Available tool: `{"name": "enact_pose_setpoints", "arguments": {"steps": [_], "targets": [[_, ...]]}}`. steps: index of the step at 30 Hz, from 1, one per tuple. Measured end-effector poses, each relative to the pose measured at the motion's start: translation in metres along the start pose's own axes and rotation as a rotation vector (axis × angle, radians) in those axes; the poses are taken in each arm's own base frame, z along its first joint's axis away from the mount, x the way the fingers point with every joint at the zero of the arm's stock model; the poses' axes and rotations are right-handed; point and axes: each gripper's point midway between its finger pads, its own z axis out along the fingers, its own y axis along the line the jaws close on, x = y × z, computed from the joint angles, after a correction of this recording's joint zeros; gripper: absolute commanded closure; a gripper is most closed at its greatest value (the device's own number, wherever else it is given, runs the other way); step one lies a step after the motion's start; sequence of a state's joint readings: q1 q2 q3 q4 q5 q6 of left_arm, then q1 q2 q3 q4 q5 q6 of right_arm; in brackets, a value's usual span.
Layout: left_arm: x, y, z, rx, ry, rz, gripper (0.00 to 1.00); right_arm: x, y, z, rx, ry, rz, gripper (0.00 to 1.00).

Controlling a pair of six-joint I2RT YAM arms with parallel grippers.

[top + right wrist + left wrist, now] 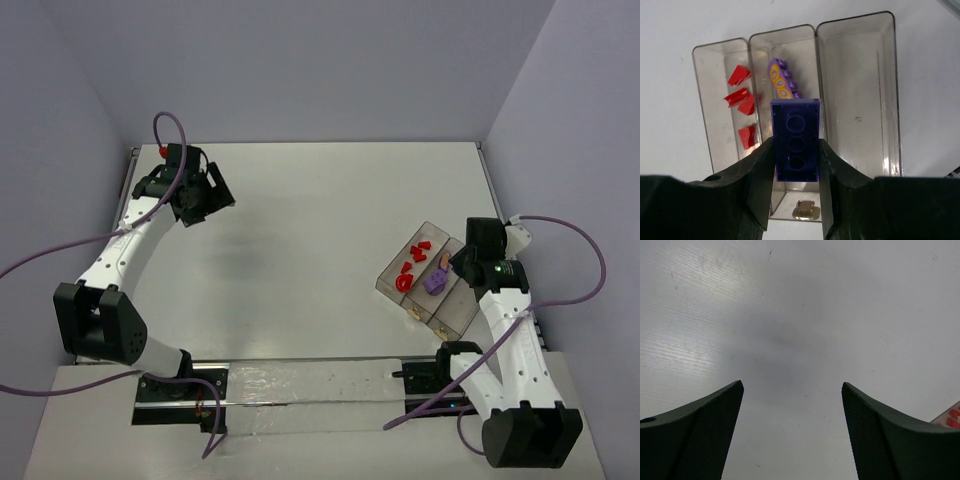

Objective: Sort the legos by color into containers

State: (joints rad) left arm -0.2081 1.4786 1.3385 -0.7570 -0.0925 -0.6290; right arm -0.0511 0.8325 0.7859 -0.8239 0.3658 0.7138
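My right hand clamps a blue brick above the tray; my left hand gapes wide, far from it.

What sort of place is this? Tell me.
Probably a robot lab cell: two arms bolted to a white table, plain walls around, right gripper holding a dark blue brick over a tray.

The dark blue-violet brick sits mid-frame; red pieces lie left; the light purple brick bears yellow ovals; the tray is smoky clear.
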Motion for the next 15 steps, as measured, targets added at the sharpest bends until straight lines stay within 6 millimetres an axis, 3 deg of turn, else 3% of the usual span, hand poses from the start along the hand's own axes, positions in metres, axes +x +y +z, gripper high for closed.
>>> {"name": "enact_pose_setpoints", "arguments": {"steps": [5,11,13,15], "targets": [[0.002,0.002,0.006,-0.011,0.015,0.023,0.13,0.009,-0.028,0.016,0.124,0.013,0.113,1.00],[0.003,0.002,0.014,-0.025,0.036,0.045,0.14,0.036,-0.065,0.033,0.260,0.052,0.219,1.00],[0.000,0.001,0.015,-0.023,0.033,0.047,0.13,0.040,-0.072,0.036,0.288,0.055,0.240,0.87],[-0.001,-0.001,0.015,-0.021,0.031,0.047,0.13,0.041,-0.076,0.038,0.304,0.051,0.254,0.63]]}}
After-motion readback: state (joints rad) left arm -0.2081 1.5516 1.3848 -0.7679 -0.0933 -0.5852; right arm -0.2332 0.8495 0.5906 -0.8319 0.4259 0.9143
